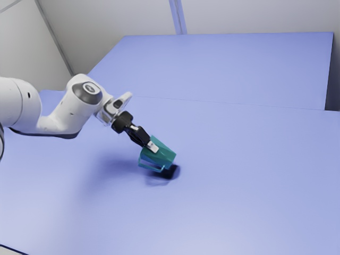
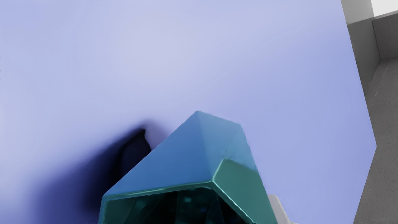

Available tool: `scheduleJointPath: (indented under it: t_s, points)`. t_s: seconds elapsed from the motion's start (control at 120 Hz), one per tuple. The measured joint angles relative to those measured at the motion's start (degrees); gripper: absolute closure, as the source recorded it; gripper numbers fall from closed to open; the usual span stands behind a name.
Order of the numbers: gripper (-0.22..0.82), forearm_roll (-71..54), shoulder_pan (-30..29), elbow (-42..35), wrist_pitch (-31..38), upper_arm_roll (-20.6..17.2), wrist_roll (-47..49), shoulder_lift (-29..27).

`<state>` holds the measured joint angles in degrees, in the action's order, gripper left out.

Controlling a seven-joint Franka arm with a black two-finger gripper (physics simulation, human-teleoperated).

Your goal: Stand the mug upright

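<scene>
The black two-finger gripper (image 1: 152, 146) appears clenched on the teal faceted mug (image 1: 162, 154), which is tilted at the blue table (image 1: 239, 180). Righting seems in hand; next calls for rotating it base-down, then settling it gently

Mug (image 2: 180, 155), 1: partly cut off by the wrist view's edge; inner depth lost in darkness. Mug's far side: hidden in the exterior view. Arm (image 1: 18, 103), 1: cut off by the exterior view's left edge. Counter (image 1: 249, 186), 1: cropped in both views. White patch (image 2: 385, 6), 1: cropped by the wrist view's edge, cannot be identified.
</scene>
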<state>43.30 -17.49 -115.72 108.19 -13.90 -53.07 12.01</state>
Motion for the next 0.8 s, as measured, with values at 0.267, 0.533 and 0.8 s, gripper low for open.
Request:
scheduleJointPath:
  t_s: [0.267,0.533,0.8]
  points:
    - [0.79,-24.67,1.52,-2.15,12.24,-5.59,6.79,-4.44]
    - [0.79,-42.63,2.43,-8.99,18.15,-10.44,20.79,-9.72]
    - [0.79,-47.19,1.25,-12.09,20.32,-11.02,31.35,-11.03]
